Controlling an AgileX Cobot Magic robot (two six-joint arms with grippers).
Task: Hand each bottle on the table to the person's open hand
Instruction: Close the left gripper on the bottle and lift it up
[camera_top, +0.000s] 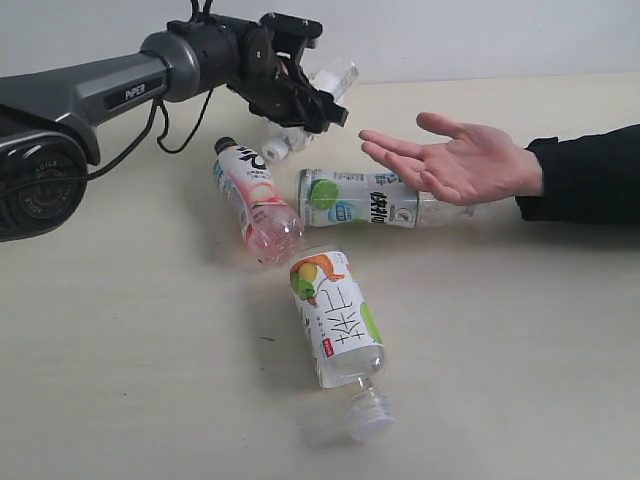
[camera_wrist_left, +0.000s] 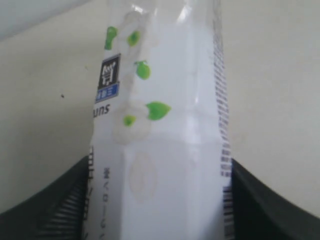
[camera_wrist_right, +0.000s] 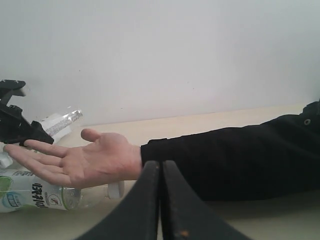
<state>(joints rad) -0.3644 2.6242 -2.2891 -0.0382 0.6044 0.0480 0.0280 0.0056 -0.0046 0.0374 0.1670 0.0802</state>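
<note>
Pale counter (camera_top: 120, 380) carries the pink bottle (camera_top: 256, 205), lime bottle (camera_top: 360, 197) and fruit bottle (camera_top: 335, 318), all lying near the person's open hand (camera_top: 465, 165). Left gripper (camera_wrist_left: 160, 175) clamps the fourth bottle (camera_wrist_left: 165, 100) aloft. Right gripper (camera_wrist_right: 161, 170) is closed.

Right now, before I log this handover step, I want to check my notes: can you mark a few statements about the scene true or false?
1. Three bottles lie on the table: the pink bottle, the lime bottle and the fruit bottle. True.
2. The pink bottle has a white cap. False: it has a black cap.
3. The person's open hand is palm up over the lime bottle's neck end. True.
4. The right fingers stand wide open. False: they are pressed shut with nothing between them.
5. The left fingers hold nothing. False: a fourth bottle sits between them, tilted.
</note>
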